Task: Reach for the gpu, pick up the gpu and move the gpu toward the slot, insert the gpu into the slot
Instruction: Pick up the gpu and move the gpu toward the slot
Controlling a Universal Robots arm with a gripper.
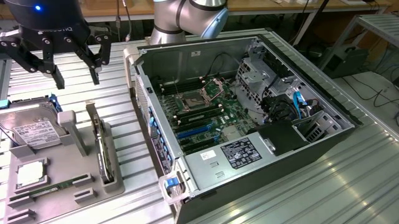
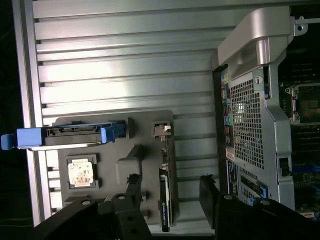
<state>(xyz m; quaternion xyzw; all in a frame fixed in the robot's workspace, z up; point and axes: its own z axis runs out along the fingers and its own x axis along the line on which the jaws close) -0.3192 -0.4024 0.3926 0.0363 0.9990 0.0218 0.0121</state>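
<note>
Care: your tool point(image 1: 78, 83) hangs open, empty, above the gpu point(image 1: 99, 140); it looks thin, stiff, fragile, so pinch its flat faces.

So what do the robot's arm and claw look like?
The arm is fat, round and silvery grey. The gripper is black, with chunky jointed fingers, a small blue light and white letters on its body.

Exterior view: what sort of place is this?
Likely a robotics lab bench for PC assembly: an open computer case on a ribbed metal table, a grey tray holding a hard drive, a robot arm behind.
</note>
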